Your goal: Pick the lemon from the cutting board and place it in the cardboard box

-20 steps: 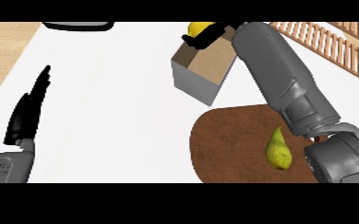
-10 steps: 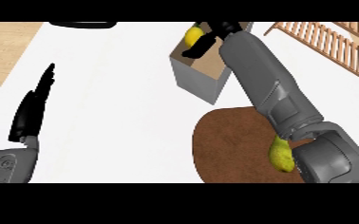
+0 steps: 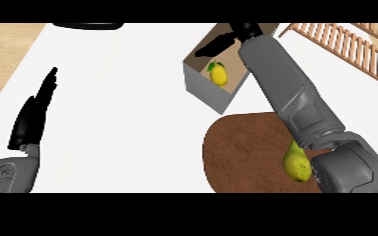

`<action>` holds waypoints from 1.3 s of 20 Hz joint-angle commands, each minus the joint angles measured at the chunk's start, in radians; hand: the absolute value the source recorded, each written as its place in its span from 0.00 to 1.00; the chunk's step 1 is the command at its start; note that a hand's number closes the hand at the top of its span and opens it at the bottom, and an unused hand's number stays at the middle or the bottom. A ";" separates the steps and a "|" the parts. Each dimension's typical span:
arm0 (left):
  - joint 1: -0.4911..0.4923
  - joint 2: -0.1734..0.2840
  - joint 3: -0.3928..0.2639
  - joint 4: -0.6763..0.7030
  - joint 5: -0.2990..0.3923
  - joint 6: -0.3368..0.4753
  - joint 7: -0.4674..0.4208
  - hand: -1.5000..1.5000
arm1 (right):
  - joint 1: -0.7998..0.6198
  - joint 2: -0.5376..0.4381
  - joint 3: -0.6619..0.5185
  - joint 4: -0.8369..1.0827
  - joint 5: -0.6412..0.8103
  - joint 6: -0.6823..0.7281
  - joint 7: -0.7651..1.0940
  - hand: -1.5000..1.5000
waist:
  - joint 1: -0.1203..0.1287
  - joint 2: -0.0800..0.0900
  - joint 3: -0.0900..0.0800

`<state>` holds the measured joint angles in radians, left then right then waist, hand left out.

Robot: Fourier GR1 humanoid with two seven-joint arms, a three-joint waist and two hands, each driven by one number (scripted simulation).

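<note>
Lemon [image 3: 218, 75]: inside box [image 3: 208, 89], just below right hand [image 3: 230, 37] fingers, apart from them. Right fingers seemingly spread, holding nothing. Left hand [image 3: 33, 114]: straight fingers, resting. Pear [image 3: 297, 162] on board [image 3: 244, 155].

The lemon [image 3: 218, 76] lies in the cardboard box [image 3: 209, 91], behind the cutting board [image 3: 240, 155].

White worktop [image 3: 125, 100], running from a tan strip at the left edge to the right. Directly on it: grey-walled open box [image 3: 210, 87] toward the upper right, round brown board [image 3: 240, 155] just below and beside it at lower right, dark object [image 3: 88, 25] at the far top edge, cut off.
</note>
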<state>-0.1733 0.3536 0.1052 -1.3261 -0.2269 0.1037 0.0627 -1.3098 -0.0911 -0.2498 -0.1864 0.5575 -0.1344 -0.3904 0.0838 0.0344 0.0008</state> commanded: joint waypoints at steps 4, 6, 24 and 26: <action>-0.004 0.005 0.022 0.012 0.006 0.004 -0.007 0.50 | -0.022 -0.072 -0.141 -0.019 -0.138 0.060 -0.048 0.00 | -0.020 -0.007 0.000; -0.042 0.013 0.014 0.007 -0.004 -0.003 0.029 0.50 | -0.002 -0.130 -0.169 -0.018 -0.165 0.104 -0.083 0.00 | -0.024 -0.004 0.001; 0.040 -0.013 0.006 -0.035 -0.008 0.000 -0.012 0.50 | 0.181 -0.544 -0.229 0.037 -0.201 0.416 -0.214 0.00 | -0.001 0.003 0.004; 0.029 -0.011 0.019 -0.010 -0.011 0.013 -0.026 0.50 | 0.218 -0.546 -0.202 0.036 -0.174 0.438 -0.258 0.00 | -0.004 0.006 0.004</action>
<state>-0.1549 0.3533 0.1235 -1.3441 -0.2299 0.1006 0.0551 -1.1450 -0.6006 -0.4649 -0.1563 0.3670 0.2612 -0.5953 0.0773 0.0383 0.0040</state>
